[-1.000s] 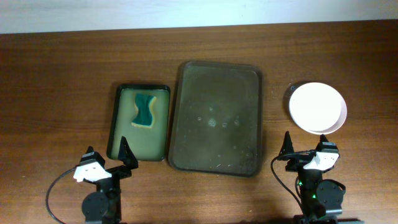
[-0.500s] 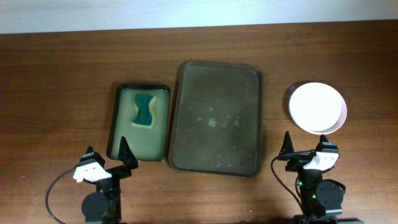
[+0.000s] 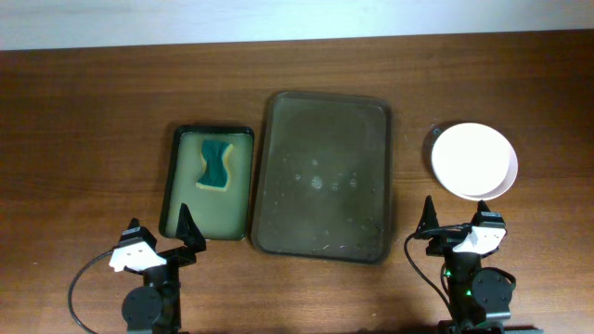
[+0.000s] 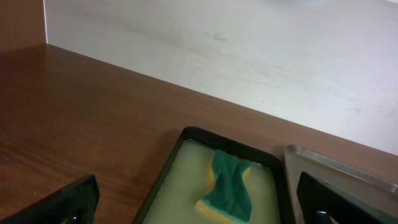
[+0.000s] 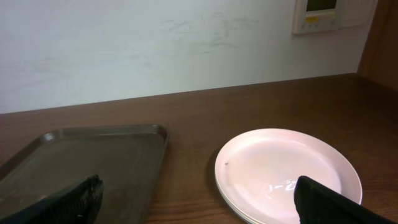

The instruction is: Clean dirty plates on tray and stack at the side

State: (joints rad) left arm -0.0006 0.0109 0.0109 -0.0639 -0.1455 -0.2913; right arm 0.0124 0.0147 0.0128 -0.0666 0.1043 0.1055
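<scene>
My left gripper (image 3: 160, 224) and right gripper (image 3: 456, 213) gape wide, both empty. Just ahead of the right lie the stacked plates (image 5: 289, 171); ahead of the left, a sponge (image 4: 227, 186).

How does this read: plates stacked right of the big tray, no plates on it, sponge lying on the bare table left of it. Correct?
Not quite. The sponge lies inside the small black-rimmed tray, not on the bare table; the overhead view shows it. The plates are stacked right of the large tray, which holds none.

plates (image 3: 473, 158) white | tray (image 3: 316, 139) dark grey-brown — speckled | small tray (image 3: 200, 210) black rim, pale green | sponge (image 3: 216, 164) teal-green, yellow | table (image 3: 83, 111) brown woodgrain
</scene>
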